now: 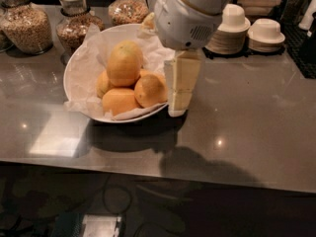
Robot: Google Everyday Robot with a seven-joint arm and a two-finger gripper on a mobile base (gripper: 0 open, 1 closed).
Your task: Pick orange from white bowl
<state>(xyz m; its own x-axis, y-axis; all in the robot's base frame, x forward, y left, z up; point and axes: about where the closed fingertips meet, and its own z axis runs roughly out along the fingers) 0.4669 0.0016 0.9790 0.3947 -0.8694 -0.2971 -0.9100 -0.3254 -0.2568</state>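
The white bowl (79, 63), lined with crumpled white paper, sits on the grey counter left of centre. The orange (124, 62), the largest fruit, lies on top of smaller rounder oranges (149, 90). My gripper (178, 100) hangs down from the white wrist housing at the bowl's right rim, just right of the fruit. Its cream fingers point down, their tips well above the counter beside the bowl. It holds nothing that I can see.
Glass jars of grain (25, 26) stand behind the bowl at the back left. Stacks of small off-white bowls and plates (232, 31) stand at the back right. A dark mat (301, 48) lies at the far right. The counter's front edge runs below the bowl.
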